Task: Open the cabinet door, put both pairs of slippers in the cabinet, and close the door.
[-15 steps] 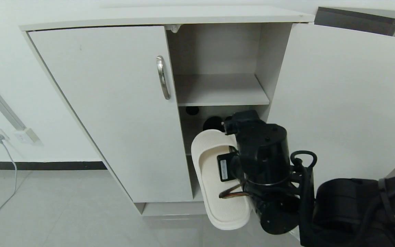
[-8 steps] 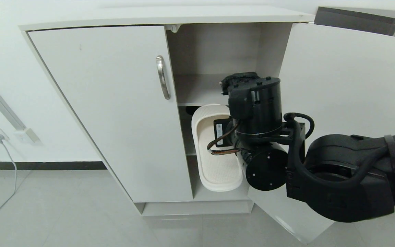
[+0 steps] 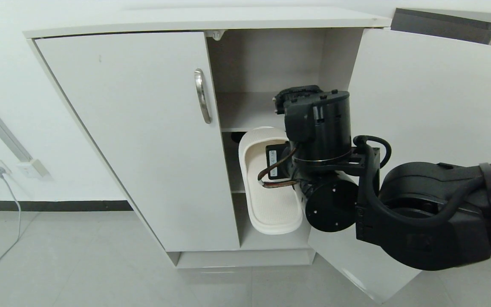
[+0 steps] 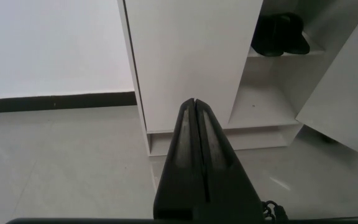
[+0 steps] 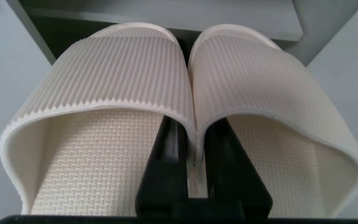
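Right end effector clamped on inner edges of cream ribbed foam slipper pair, toes at mouth of open right bay of white wooden cabinet, just under upper shelf. Left end effector pinched together, empty, low over floor; black slippers on inner shelf

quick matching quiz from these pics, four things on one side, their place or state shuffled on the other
Things:
1. cream slippers
2. black slippers
3. left door
4. right door

Place or state:
a. swung open
b. closed
c. on a cabinet shelf
d. clamped in the right pincer

Pairs: 1-d, 2-c, 3-b, 4-a
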